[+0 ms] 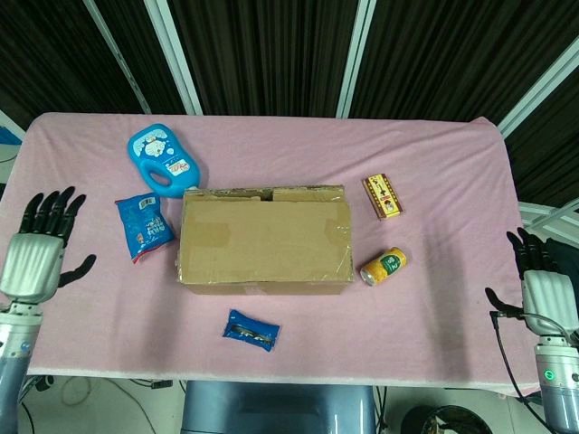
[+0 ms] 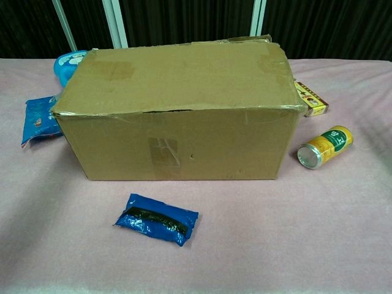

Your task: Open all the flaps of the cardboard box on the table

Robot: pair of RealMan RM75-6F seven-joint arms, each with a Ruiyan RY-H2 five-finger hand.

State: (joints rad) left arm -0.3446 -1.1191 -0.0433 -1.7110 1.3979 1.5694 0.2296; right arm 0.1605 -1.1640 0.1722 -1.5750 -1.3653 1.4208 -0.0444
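Two hands: both off the box, at opposite table edges.
Box: cardboard box (image 1: pixel 264 237) sits mid-table on the pink cloth (image 1: pixel 434 163), long side facing the chest cam.
Flaps: top flaps lie flat and closed; slight gap along the front seam in chest view; far flap edge a bit ragged, w/ a small notch.
Tape: strips on top corners and a patch on the front face.
L hand: left hand (image 1: pixel 36 258) at the left table edge, well apart from the box. Palm-back toward head cam, fingers straight and spread, thumb out to the side. Holds nothing.
R hand: right hand (image 1: pixel 541 282) past the right table edge, near the front corner. Fingers extended upward, close together, thumb sticking out. Holds nothing.
Chest cam: neither hand visible.
Blue bottle: blue bottle (image 1: pixel 161 160) behind the box's left rear corner, lying flat.
Blue snack bag: blue snack bag (image 1: pixel 143 226) just beside the box's left end.
Dark blue packet: dark blue packet (image 2: pixel 157 218) in front of the box, apart from it.
Yellow can: yellow can (image 2: pixel 324 146) on its side, near the box's right end, not touching.
Small carton: small red-yellow carton (image 1: pixel 383 196) right of the box, behind the can.
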